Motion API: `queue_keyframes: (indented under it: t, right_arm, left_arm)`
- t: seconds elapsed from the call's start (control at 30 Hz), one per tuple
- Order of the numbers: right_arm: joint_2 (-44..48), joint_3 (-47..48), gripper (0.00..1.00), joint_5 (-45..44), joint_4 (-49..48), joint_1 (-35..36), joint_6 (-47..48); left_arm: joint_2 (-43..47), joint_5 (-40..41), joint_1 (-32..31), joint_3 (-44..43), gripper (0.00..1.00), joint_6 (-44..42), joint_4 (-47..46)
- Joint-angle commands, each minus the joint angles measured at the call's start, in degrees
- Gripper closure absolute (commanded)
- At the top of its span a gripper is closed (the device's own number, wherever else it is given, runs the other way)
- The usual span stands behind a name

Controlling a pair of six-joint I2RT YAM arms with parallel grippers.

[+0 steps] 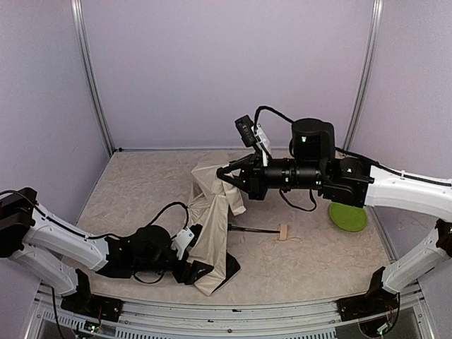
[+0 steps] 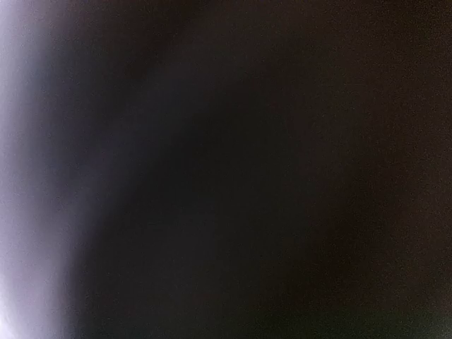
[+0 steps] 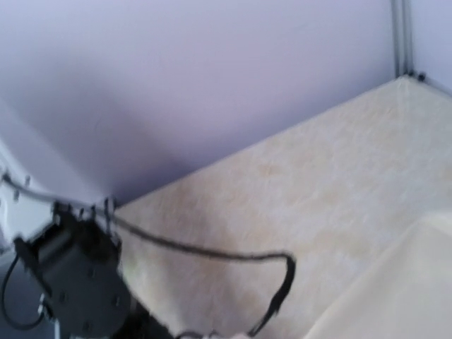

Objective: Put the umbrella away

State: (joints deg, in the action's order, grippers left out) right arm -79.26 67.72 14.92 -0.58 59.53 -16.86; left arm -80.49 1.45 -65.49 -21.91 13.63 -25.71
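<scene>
Top external view: mid-frame, our right pincer [image 1: 227, 174] pinches the cream fabric folding umbrella [image 1: 212, 233], draped down-frame to our left pincer [image 1: 200, 271], whose state we cannot tell; its black shaft [image 1: 251, 229] points right.

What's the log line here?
task: put away cream folding umbrella | right claw: shut on its fabric, lifted | left claw: at lower fabric, state unclear | beige handle: on table

The beige table [image 1: 141, 191] bears the umbrella [image 1: 212, 247] and a green disc [image 1: 347, 216].

Right claw [image 1: 224, 174] pinches umbrella [image 1: 212, 240] fabric aloft; left claw [image 1: 200, 272] at lower hem.
</scene>
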Motion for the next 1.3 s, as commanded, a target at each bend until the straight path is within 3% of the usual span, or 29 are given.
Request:
queue_keyframes:
  t: [0.0, 0.23, 0.4, 0.53, 0.67, 0.9, 1.07, 1.27]
  right_arm:
    - [2.2, 5.9, 1.00, -0.4, 4.2, -2.2, 1.5]
    - [1.6, 6.0, 1.00, 4.5, 6.6, -2.1, 1.6]
    - [-1.0, 3.7, 1.00, 9.8, 4.4, -1.3, -1.5]
    - [-3.9, 3.6, 1.00, 12.6, 4.4, 3.7, -0.4]
    - [-7.7, 1.8, 1.00, 14.3, 3.5, 9.2, -0.2]
    - [-16.1, -5.3, 1.00, 16.9, -3.4, 13.7, -6.3]
    - [-21.3, -8.1, 1.00, 14.4, -4.7, 15.9, -8.8]
    - [-23.4, -14.3, 1.00, 13.5, -17.2, 16.1, -14.7]
  left_arm:
    - [-2.0, 1.6, -0.4, -3.8, 0.26, -2.8, -1.0]
    - [0.7, 2.3, -0.3, -3.7, 0.18, -3.9, -1.3]
    - [-5.3, 4.9, 2.2, -4.5, 0.18, -4.4, -2.5]
    - [-10.6, 5.4, 8.0, -6.0, 0.17, -1.5, -2.7]
    - [-10.2, 2.2, 11.8, -5.1, 0.12, 0.4, -4.9]
    - [-4.4, -2.1, 13.0, -2.1, 0.02, 1.6, -5.0]
    - [2.9, -3.6, 14.2, 1.0, 0.01, 3.4, -1.3]
    - [13.9, -0.2, 14.7, 2.8, 0.01, 11.8, 7.3]
